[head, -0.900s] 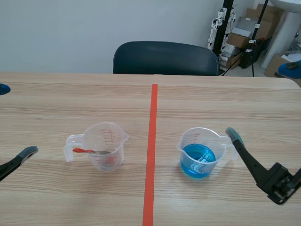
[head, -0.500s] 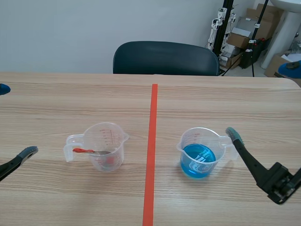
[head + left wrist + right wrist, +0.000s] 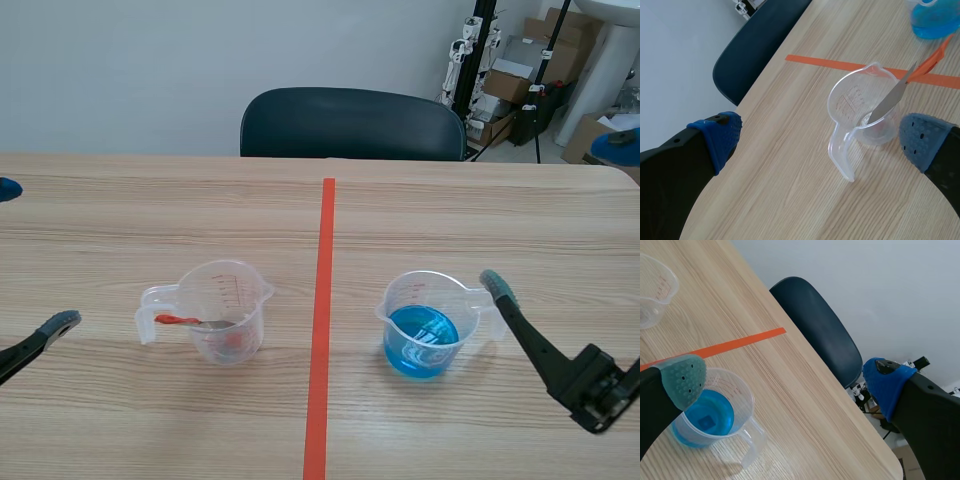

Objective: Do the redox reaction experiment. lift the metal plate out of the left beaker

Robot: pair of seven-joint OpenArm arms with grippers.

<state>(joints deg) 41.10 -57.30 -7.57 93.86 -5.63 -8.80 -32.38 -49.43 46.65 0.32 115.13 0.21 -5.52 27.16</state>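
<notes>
Your left hand (image 3: 820,140) hangs released, fingers wide, near the left beaker (image 3: 845,100), probably lined up to close on the metal plate (image 3: 890,100), which leans inside with its orange end over the rim. Your right hand (image 3: 785,380), also released, sits beside the right beaker (image 3: 425,290), which holds blue liquid.

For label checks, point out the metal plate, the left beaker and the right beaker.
metal plate (image 3: 890,97): left wrist view, middle of the grey strip.
left beaker (image 3: 240,298): scene view, clear side wall.
right beaker (image 3: 430,298): scene view, clear upper wall.
</notes>
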